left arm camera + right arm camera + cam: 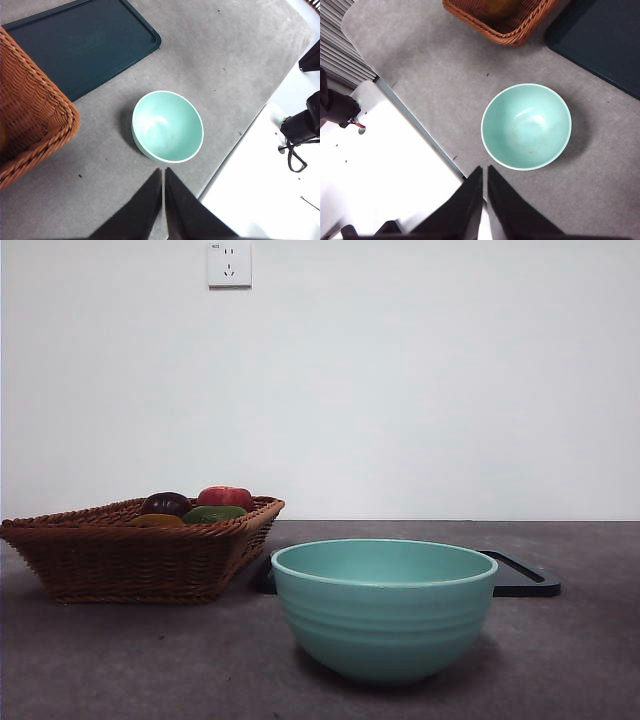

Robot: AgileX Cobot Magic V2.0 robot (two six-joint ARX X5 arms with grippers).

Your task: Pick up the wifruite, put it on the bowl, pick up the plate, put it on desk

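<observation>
You are starting with both grippers (163, 172) (485, 170) closed and empty; reach left into the woven brown wicker basket (120, 560) for fruit, then centre it over the empty teal-green ribbed bowl (384, 610).

One bowl (384, 608), one basket (130, 550), one tray (525, 578), four fruits (224, 496).

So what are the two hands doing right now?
Left hand: closed, holding nothing.
Right hand: closed, holding nothing.
</observation>
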